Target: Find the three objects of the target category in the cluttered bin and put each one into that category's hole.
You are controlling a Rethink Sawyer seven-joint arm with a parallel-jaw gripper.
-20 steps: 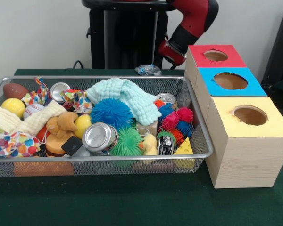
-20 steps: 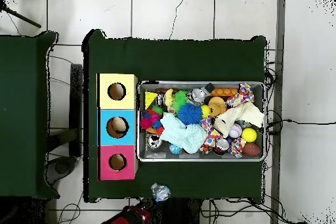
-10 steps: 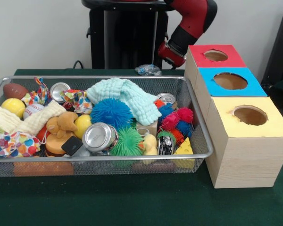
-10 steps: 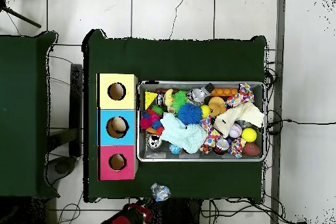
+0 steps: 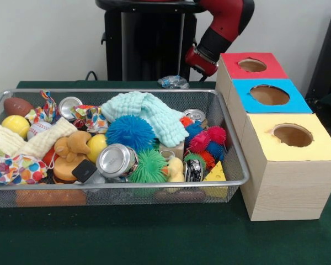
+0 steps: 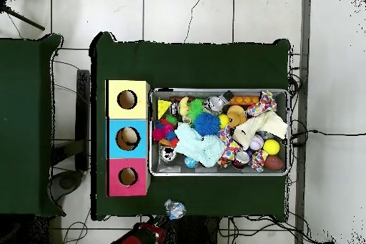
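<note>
Nothing in your bin (image 5: 231,182) has shifted; the arm (image 5: 218,36) has barely moved. One bottle (image 5: 174,82) lies behind it. Jaw state: cannot tell. No writing is readable.

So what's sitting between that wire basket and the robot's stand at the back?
A crumpled clear plastic bottle lies on the green table, behind the basket, near the red arm. The overhead view shows it too.

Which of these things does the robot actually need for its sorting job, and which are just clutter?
For the job:
- bin
- clear plastic bottle on the table behind the bin
- red box, blue box, yellow box with holes

Just lying about:
- blue spiky ball
- mint cloth
- drink can
- toy football
</note>
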